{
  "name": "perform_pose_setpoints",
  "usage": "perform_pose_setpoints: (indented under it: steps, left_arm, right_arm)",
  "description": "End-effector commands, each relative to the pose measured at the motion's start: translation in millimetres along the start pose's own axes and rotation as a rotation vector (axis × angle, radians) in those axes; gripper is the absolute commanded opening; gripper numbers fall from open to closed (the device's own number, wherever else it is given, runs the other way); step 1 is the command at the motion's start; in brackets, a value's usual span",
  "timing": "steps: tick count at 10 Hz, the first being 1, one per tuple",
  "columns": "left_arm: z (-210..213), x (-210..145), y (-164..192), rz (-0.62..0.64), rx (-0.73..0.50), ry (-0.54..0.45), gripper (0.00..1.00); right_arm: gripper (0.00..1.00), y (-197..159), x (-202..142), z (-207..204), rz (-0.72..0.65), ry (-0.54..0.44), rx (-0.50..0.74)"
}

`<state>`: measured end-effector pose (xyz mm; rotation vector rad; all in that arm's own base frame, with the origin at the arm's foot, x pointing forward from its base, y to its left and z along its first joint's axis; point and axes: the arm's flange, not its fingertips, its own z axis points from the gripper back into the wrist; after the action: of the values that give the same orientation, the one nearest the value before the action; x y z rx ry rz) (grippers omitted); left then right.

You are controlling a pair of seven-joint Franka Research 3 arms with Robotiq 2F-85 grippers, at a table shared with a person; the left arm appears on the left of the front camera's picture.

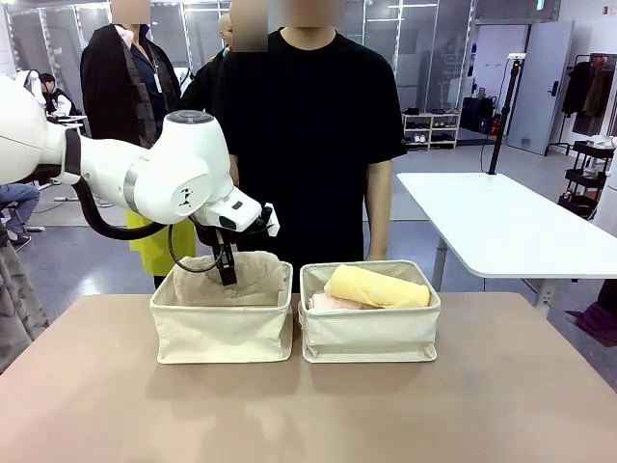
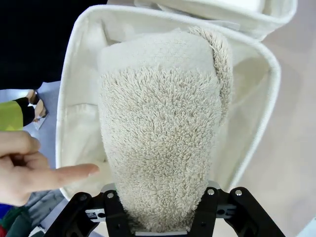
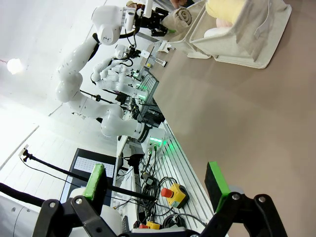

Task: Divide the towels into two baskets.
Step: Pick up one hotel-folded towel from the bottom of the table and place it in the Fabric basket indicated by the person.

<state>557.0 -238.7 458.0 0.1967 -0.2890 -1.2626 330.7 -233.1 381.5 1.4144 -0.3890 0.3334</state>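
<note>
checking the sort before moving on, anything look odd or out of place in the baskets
Nothing spilled or damaged. The rolled beige terry towel is not laid down yet: it is held level over the left cream canvas basket, clamped in the left tool. A person's finger points at that basket's rim.

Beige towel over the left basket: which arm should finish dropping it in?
Left. The left gripper is shut on the beige towel above the left basket; the right gripper is open, far back.

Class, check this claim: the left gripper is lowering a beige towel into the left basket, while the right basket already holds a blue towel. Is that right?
Not quite. The top towel in the right basket is pale yellow, not blue, as the front view shows. The left gripper does hold the beige towel over the left basket.
</note>
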Motion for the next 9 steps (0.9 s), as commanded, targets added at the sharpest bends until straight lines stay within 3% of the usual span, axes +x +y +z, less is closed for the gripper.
perform_pose_setpoints:
  steps: [1, 3, 4, 5, 9]
  left_arm:
    - [-4.9, 3.4, 15.1, -0.028, -0.005, 0.029, 0.48]
    - [-10.1, 4.1, 14.6, -0.037, -0.010, 0.029, 0.48]
    - [-10.4, 4.9, 16.4, -0.025, -0.007, 0.033, 0.83]
    - [-9.4, 6.3, 14.7, -0.035, 0.002, 0.037, 1.00]
    - [-7.5, 11.8, 13.0, -0.042, 0.024, 0.035, 1.00]
  right_arm:
    - [1.00, 2.5, -0.4, -1.0, 0.002, 0.003, 0.001]
    - [1.00, 2.5, -0.4, -1.0, 0.002, 0.003, 0.001]
    - [1.00, 2.5, -0.4, -1.0, 0.002, 0.003, 0.001]
    - [1.00, 2.5, -0.4, -1.0, 0.002, 0.003, 0.001]
    - [1.00, 2.5, -0.4, -1.0, 0.002, 0.003, 0.001]
